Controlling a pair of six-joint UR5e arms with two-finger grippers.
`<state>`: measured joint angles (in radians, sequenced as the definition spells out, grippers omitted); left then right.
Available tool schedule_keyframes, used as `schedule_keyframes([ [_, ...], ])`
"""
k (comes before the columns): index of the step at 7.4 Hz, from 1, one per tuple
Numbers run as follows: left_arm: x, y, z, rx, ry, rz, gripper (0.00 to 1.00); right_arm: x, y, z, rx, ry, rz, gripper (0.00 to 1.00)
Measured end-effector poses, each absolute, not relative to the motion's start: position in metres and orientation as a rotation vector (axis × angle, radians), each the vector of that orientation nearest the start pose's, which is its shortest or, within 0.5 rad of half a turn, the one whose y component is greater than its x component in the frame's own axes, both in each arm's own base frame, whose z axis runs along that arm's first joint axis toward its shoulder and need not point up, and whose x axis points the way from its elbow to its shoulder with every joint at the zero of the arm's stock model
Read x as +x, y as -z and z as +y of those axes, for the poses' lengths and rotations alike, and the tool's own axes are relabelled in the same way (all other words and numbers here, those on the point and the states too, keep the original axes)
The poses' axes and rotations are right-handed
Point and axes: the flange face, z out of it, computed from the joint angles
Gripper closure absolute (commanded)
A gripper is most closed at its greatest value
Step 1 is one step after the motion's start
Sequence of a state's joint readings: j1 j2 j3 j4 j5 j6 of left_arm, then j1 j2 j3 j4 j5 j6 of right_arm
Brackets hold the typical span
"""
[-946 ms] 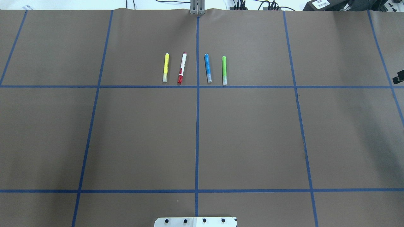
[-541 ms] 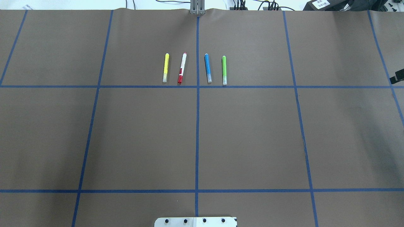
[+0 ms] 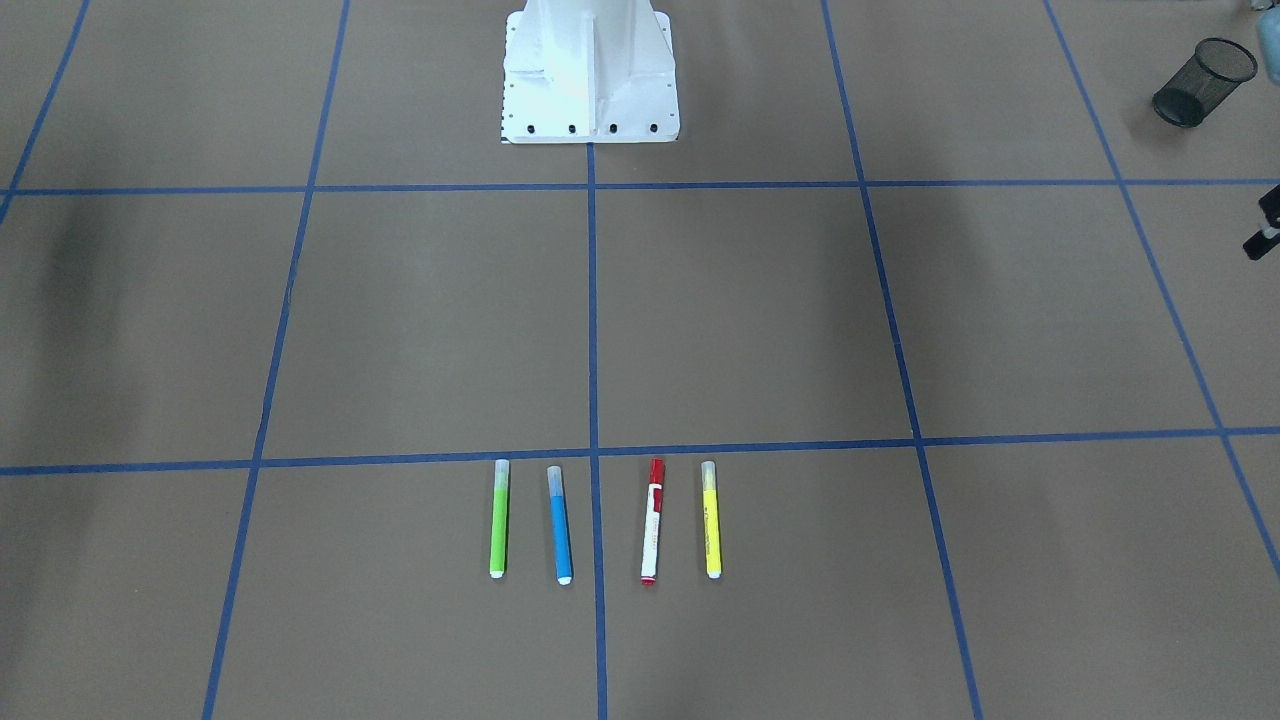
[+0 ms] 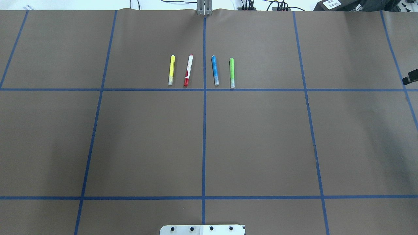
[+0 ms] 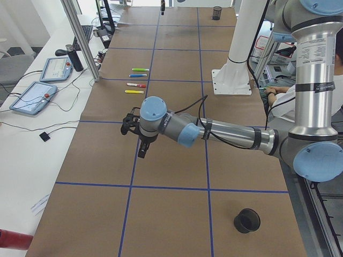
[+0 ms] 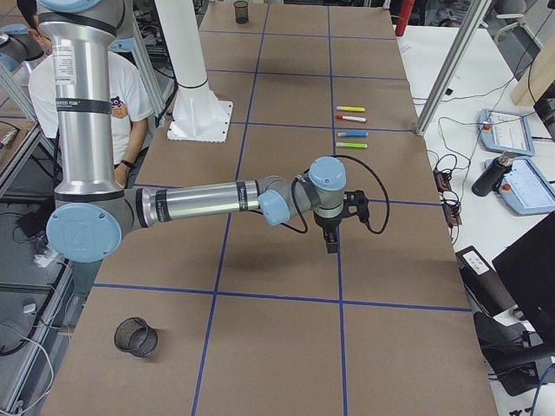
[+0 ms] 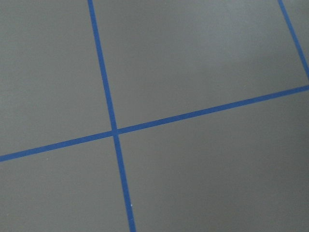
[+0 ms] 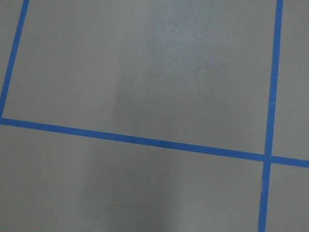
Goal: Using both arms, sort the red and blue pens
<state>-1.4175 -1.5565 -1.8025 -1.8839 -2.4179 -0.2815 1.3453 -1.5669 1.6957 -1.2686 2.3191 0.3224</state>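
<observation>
A long table (image 4: 261,147) fills the room, covered in brown paper and split into large rectangles by blue tape lines (image 4: 203,147). Soft, wide shadows (image 3: 80,260) lie across the paper, with no hard edges. Along one long edge runs a white bench (image 5: 27,139) carrying two touchscreen pendants (image 5: 31,98), a dark bottle (image 5: 72,56) and loose black cables (image 5: 64,104). A slanted aluminium post (image 5: 80,43) rises at that edge. At the middle of the opposite edge a white metal pedestal (image 3: 590,70) is bolted down. A black mesh cup (image 5: 247,220) stands near one end of the table, and another (image 6: 134,336) stands near the other end.
</observation>
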Motion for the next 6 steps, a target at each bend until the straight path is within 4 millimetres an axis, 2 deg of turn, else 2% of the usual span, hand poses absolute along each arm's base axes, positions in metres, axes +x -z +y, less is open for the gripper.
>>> schedule_keyframes([
  [1,0.055,-0.474,-0.526,0.307,-0.116,0.933,0.00,-0.050,-0.563,-0.513,0.195,0.070,-0.818,0.00],
  [4,0.203,-0.368,-0.594,0.257,-0.103,0.925,0.01,-0.050,-0.565,-0.514,0.193,0.069,-0.813,0.00],
  [6,0.263,-0.315,-0.625,0.226,-0.128,0.922,0.01,-0.050,-0.562,-0.514,0.198,0.070,-0.815,0.00],
])
